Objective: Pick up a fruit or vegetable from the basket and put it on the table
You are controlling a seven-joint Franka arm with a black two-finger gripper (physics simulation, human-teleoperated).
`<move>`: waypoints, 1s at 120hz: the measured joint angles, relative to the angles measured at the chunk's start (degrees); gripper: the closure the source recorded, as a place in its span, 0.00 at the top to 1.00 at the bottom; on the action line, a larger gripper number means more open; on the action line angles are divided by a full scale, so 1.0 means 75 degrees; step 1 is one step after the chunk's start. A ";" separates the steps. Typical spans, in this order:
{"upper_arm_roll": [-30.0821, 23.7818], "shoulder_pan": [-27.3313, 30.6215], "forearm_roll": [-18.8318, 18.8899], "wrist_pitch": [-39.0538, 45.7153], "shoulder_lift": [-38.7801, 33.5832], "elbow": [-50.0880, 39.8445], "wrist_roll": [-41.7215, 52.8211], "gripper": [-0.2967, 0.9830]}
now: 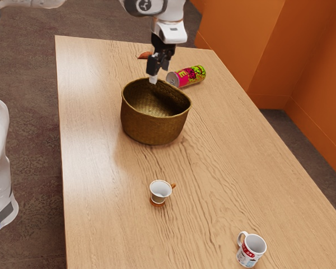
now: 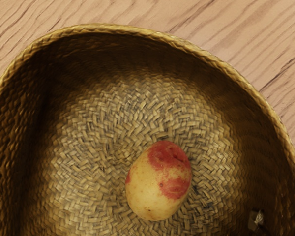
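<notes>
- Find the potato [image 2: 159, 180] inside the basket [image 2: 123, 28], lying on the woven bottom, in the middle part and apart from the far rounded wall.
- Find the gripper [image 1: 153, 79] above the basket, by the rim on the side of the table's [image 1: 101, 185] far edge.
- Seems to be at the reaching step, before any grasp.
- Cannot tell from these pictures whether wide or narrow at the gripper; see nothing carried below.
- Needs next, by my judgement, to centre over the potato, to go down with care inside the rim, and to close around the narrower width.
- Must afterwards lift straight above the rim and set down on bare wood, perhaps toward the table's left edge in the exterior view.
- Note smooth skin on the potato, pale yellow with red patches, egg-like in shape; could roll or slip if pressed off its middle.
- Note coarse plaited straw in the basket, golden brown, with braided rim and deep, curved walls; might catch the gripper on the way.
- Note light wood with wavy dark grain on the table.
</notes>
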 joint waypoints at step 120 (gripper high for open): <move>0.0187 0.0077 -0.0006 0.1634 0.0909 -0.1833 0.1884 0.77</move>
